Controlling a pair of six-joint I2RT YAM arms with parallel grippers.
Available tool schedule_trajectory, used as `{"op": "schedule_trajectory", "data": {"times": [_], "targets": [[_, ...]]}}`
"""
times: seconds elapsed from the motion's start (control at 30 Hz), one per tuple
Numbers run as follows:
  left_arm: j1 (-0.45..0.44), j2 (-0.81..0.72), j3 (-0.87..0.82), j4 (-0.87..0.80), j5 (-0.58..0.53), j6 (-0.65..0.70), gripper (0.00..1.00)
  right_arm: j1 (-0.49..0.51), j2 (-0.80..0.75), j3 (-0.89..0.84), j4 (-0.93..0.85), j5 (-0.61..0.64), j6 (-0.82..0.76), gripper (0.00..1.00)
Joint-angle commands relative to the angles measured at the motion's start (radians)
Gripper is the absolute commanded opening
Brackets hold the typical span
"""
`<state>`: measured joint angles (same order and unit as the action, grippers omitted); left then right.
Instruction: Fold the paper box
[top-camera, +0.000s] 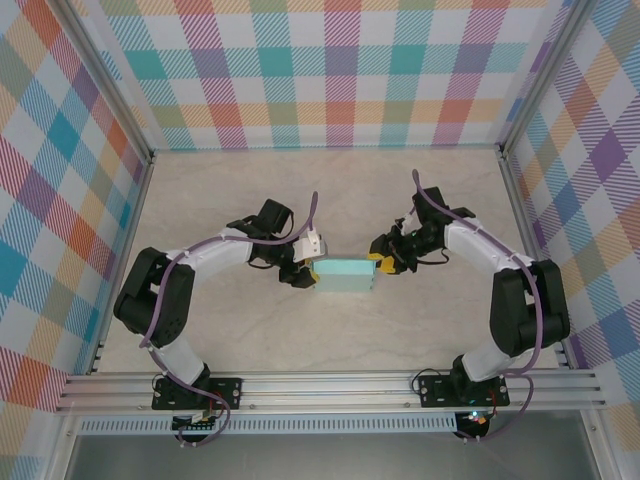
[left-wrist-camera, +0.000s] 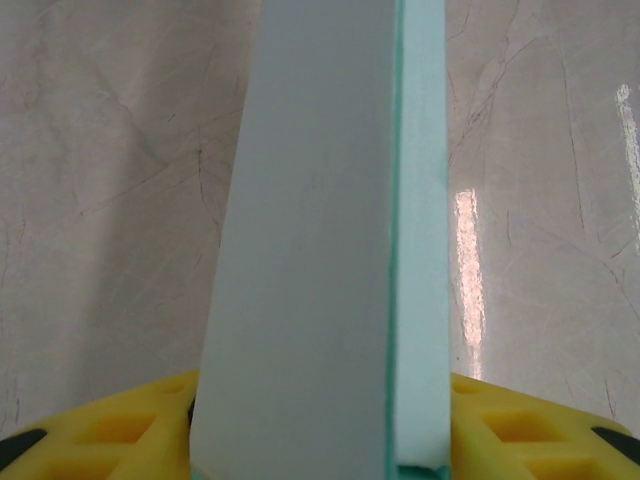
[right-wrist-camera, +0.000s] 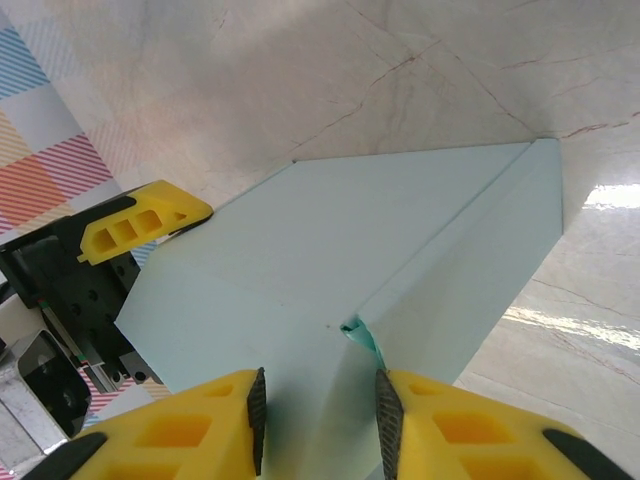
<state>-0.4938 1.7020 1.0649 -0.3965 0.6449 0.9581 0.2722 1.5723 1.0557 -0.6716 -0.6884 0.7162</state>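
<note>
Nearest you, the left arm and right arm stand on the rail and bend inward over the marble worktop. The paper box is between them at mid-worktop, a folded mint block lying lengthways from left to right. Your left gripper is clamped on its left end, where the box fills the gap and both yellow fingers press its sides. Your right gripper straddles the right end, half closed. Its pads sit either side of a folded corner whose seam gapes slightly. You cannot tell whether they squeeze the card or merely bracket it. Beyond stands the plaid back wall.
</note>
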Motion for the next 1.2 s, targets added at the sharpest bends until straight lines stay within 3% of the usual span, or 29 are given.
{"op": "schedule_trajectory", "data": {"times": [0.0,0.07,0.1,0.13,0.33,0.63,0.73,0.8,0.87,0.9,0.93,1.07,1.17], "targets": [[0.015,0.006,0.012,0.021,0.050,-0.019,0.55,0.015,0.024,0.011,-0.039,0.035,-0.031,0.35],[0.021,-0.010,0.003,0.052,0.058,-0.054,0.65,0.015,0.028,0.016,-0.036,0.034,-0.024,0.35],[0.025,-0.019,-0.007,0.078,0.057,-0.075,0.75,0.014,0.029,0.017,-0.036,0.034,-0.021,0.34],[0.030,-0.032,-0.018,0.093,0.066,-0.083,1.00,0.015,0.030,0.018,-0.037,0.037,-0.021,0.34],[0.050,-0.128,-0.059,0.110,0.107,-0.126,1.00,0.014,0.041,0.015,-0.033,0.039,-0.012,0.34],[0.070,-0.387,-0.145,0.186,0.062,-0.309,1.00,0.015,0.015,0.018,-0.032,0.059,0.015,0.34],[0.075,-0.498,-0.183,0.276,-0.068,-0.536,1.00,0.014,0.000,0.011,-0.024,0.063,0.027,0.34],[0.075,-0.559,-0.213,0.346,-0.244,-0.829,1.00,0.015,-0.013,0.006,-0.012,0.065,0.030,0.34],[0.075,-0.589,-0.197,0.255,-0.524,-1.147,1.00,0.015,-0.028,0.004,-0.001,0.070,0.023,0.37],[0.075,-0.597,-0.165,0.118,-0.684,-1.327,1.00,0.015,-0.040,0.006,0.002,0.082,0.011,0.38],[0.081,-0.594,-0.145,0.035,-0.739,-1.402,1.00,0.015,-0.050,0.007,0.002,0.094,-0.003,0.39],[0.084,-0.528,-0.071,-0.172,-0.599,-1.524,1.00,0.015,-0.103,0.045,-0.046,0.165,-0.126,0.50],[0.055,-0.527,-0.119,-0.094,-0.399,-1.600,1.00,0.015,-0.137,0.068,-0.100,0.237,-0.244,0.58]]}}
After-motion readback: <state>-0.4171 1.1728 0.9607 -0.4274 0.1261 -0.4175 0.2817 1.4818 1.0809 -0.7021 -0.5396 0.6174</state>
